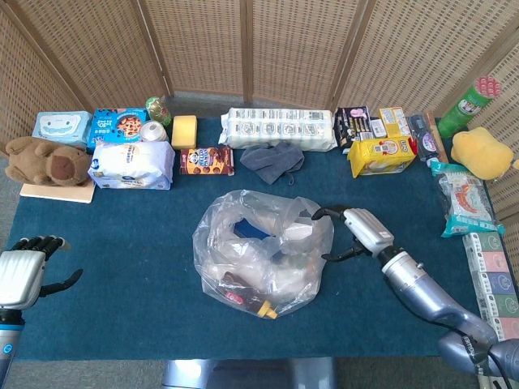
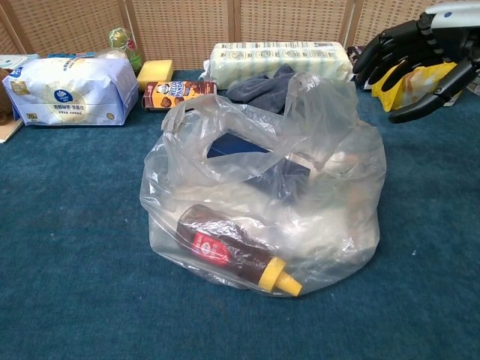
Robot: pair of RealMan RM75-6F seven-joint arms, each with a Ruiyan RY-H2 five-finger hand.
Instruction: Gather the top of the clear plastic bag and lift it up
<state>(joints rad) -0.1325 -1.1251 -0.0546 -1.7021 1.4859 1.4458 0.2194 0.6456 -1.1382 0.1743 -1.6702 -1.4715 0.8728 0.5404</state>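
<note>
Right hand (image 1: pixel 350 232): forearm stretched low over the blue carpet-like table cover (image 1: pixel 122 267), hand at the right edge of the clear plastic bag (image 1: pixel 263 251). Fingers spread and curved, thumb set apart beneath them; nothing is held. Whether the fingertips touch the film cannot be told; in the chest view the same hand (image 2: pixel 412 64) hangs open above and to the right of the bag (image 2: pixel 262 195).

Left hand (image 1: pixel 20 271): at the near left corner of the cover, well apart from the bag, palm casing uppermost, fingers extended and separated, thumb out to the side. Empty.

Bag: thin, wrinkled, transparent film, slumped in a rounded heap between the two hands, nearer the right one. Its top is loose and ungathered, one crumpled peak standing up on the side facing the right hand. It rests on the cover.

Contents: a brown sauce bottle (image 2: pixel 236 251) with a red label and yellow nozzle cap, lying on its side at the bag's near bottom; a dark blue box (image 2: pixel 240 150) further in; other pale items, indistinct through the film.

Beyond the right hand: a yellow packet (image 2: pixel 409 86) and a grey cloth (image 1: pixel 272 160), both well clear of the fingers.
</note>
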